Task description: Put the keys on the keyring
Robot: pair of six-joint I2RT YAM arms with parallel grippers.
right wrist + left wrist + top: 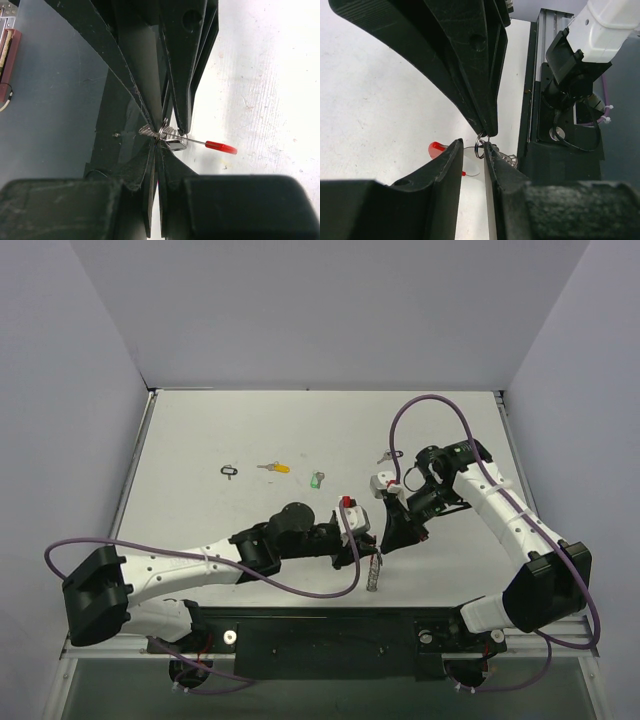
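**Left gripper (472,146) and right gripper (157,142) meeting tip to tip on the keyring (481,142)**

Your left gripper is standing partly parted, and you are seeing bare table (220,430) through the gap between its fingers. One fingertip (488,148) is touching the keyring's silver ring. Nothing is visibly being clamped between the two fingers.

Your right gripper is facing it from the opposite side. Its fingers are pressing fully together and pinching the keyring at its silver loops.

The red band (221,147) is sticking out sideways from that pinch on a thin wire, over the white surface. It is not resting on the table but is held well above it. A short silver chain (374,575) is trailing from the meeting point toward the near edge, close to its middle.

Farther out, the keys are lying loose, well apart from both grippers, in a row at mid-depth and left of centre.
- The black-tagged key (230,471) is lying nearest the left edge.
- The yellow-tagged key (275,468) is lying beside it.
- The green-tagged key (317,480) is lying closest to the grippers.
- A fourth key (386,455) is lying right of centre, just beyond the right arm's wrist. It is too small for you to make out its tag colour.
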